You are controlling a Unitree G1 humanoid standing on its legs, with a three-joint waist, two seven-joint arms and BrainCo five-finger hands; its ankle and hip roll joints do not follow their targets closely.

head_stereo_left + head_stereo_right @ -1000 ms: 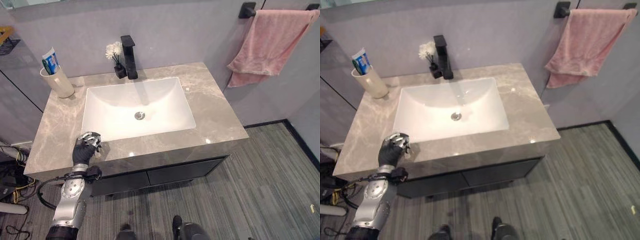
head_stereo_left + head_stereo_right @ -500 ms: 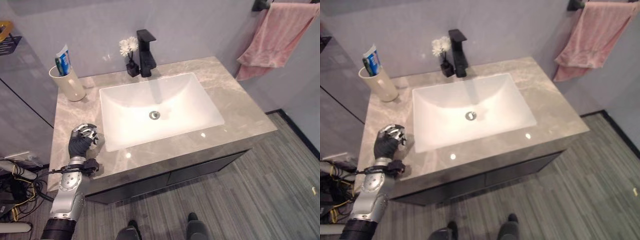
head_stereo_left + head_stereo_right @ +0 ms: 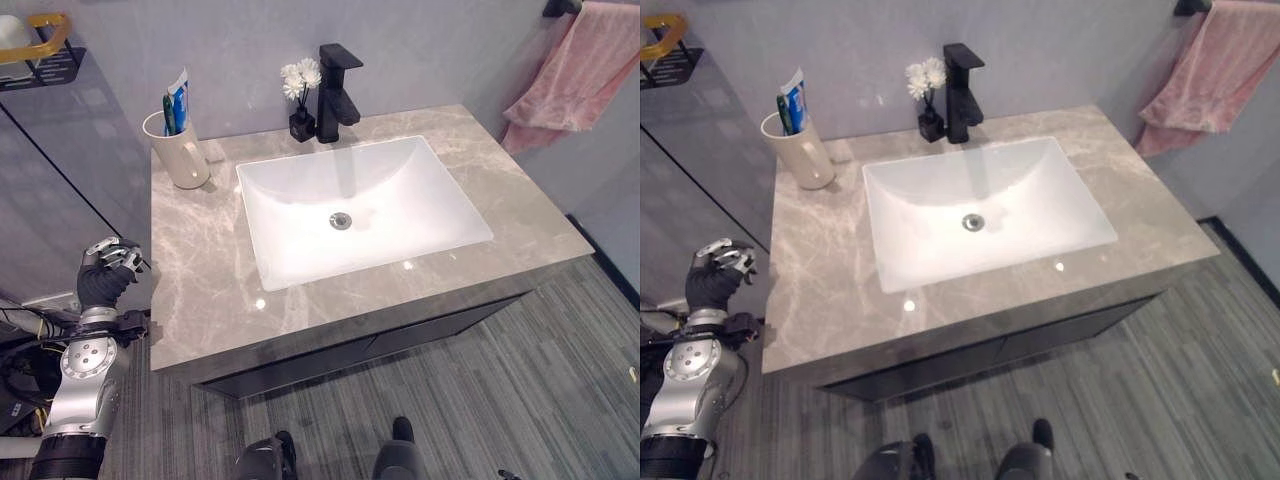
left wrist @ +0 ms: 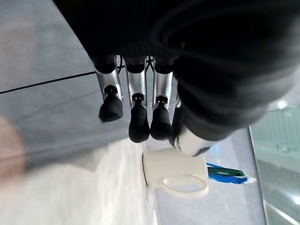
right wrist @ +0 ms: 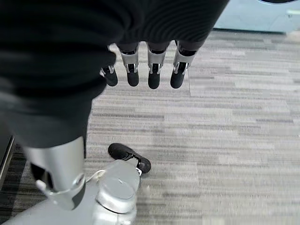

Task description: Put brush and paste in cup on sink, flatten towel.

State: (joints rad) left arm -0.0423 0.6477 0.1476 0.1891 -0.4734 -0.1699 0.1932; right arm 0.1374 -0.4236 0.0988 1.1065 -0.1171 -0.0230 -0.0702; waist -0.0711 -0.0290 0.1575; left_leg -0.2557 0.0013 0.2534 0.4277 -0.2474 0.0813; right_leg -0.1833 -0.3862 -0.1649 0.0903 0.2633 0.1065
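Marble-grey countertop [image 3: 200,270] now lies clear of the left hand [image 3: 100,283] — earlier on its edge, fingers curled, empty — beside the cream handled cup [image 3: 182,155]; right hand [image 5: 140,70] relaxed.

Grey wall [image 3: 450,40], striped grey floor [image 3: 560,400], dark vanity cabinet [image 3: 400,345]

The white sink basin [image 3: 985,215] sits in the grey marble counter [image 3: 820,290]. Left of the basin and behind it, a cream cup [image 3: 798,152] holds the paste [image 3: 793,100] and brush [image 3: 782,112] upright. The left hand [image 3: 712,280] hangs off the counter's left edge with fingers curled and holding nothing; the pink towel [image 3: 1220,75] hangs bunched on the wall to the basin's right.
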